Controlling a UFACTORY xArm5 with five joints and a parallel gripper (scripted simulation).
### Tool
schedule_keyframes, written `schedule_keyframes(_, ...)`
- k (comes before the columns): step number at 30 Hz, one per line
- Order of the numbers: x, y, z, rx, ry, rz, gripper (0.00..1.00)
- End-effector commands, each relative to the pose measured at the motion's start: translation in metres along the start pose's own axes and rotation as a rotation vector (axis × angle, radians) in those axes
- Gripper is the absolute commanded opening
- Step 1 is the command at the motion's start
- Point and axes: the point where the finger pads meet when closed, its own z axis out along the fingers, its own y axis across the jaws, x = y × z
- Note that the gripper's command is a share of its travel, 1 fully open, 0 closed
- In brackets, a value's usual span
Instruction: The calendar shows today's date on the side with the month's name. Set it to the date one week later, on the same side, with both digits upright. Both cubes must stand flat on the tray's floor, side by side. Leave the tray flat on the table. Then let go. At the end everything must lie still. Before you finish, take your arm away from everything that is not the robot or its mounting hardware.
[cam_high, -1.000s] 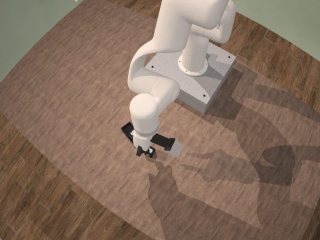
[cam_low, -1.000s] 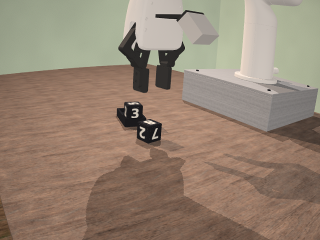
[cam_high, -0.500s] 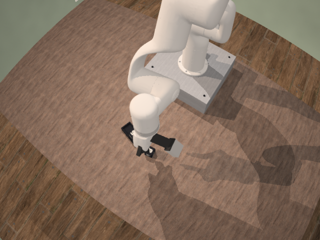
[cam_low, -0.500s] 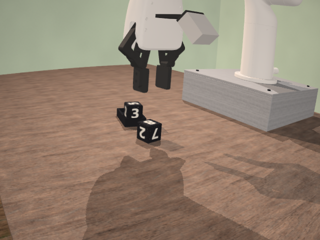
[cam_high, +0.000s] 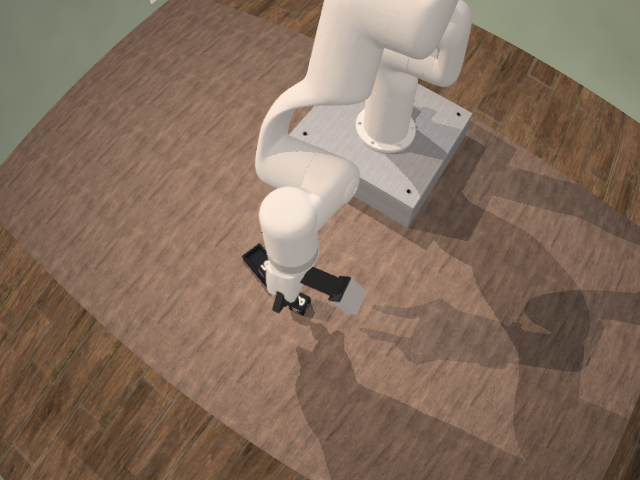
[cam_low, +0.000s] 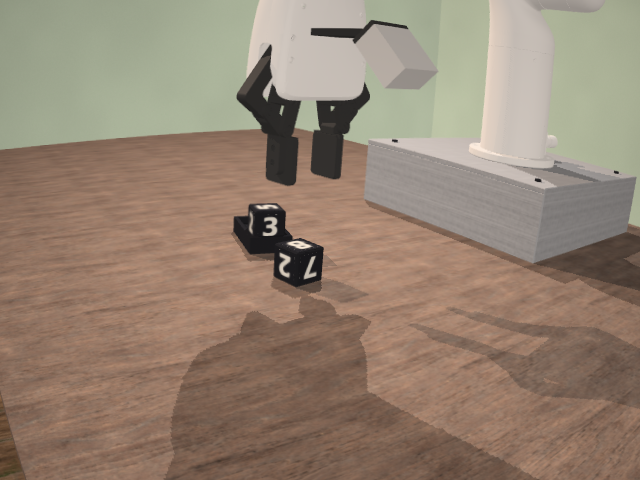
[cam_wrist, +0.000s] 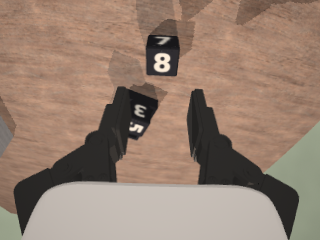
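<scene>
The black tray (cam_high: 254, 254) (cam_low: 258, 245) lies on the table. One black cube (cam_high: 265, 266) (cam_low: 266, 221) (cam_wrist: 141, 111) stands in its near end in the exterior view, with an upright 3 facing that camera and a 5 on top. The other end of the tray shows no cube. The second black cube (cam_high: 299, 305) (cam_low: 298, 262) (cam_wrist: 162, 56) stands on the table just outside the tray, 8 on top, 2 and 7 on its sides; the 7 looks upside down in the exterior view. My gripper (cam_low: 305, 178) (cam_wrist: 159, 102) is partly open and empty, above both cubes. The arm partly hides the tray in the top view.
The arm's grey base block (cam_high: 385, 155) (cam_low: 454, 201) stands behind and to the right in the exterior view. A grey box on a black bracket (cam_high: 351, 297) (cam_low: 395, 56) sticks out from the side of the gripper. Shadows of the arm fall across the table (cam_high: 155, 155) (cam_low: 103, 310).
</scene>
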Motion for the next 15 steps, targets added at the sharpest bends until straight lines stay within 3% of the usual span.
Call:
schedule_keyframes(1,0.0000,0.0013,-0.0008,-0.003,0.000,0.000,0.49)
schedule_keyframes(15,0.0002,0.0011,0.0065,-0.003,0.000,0.000,0.49)
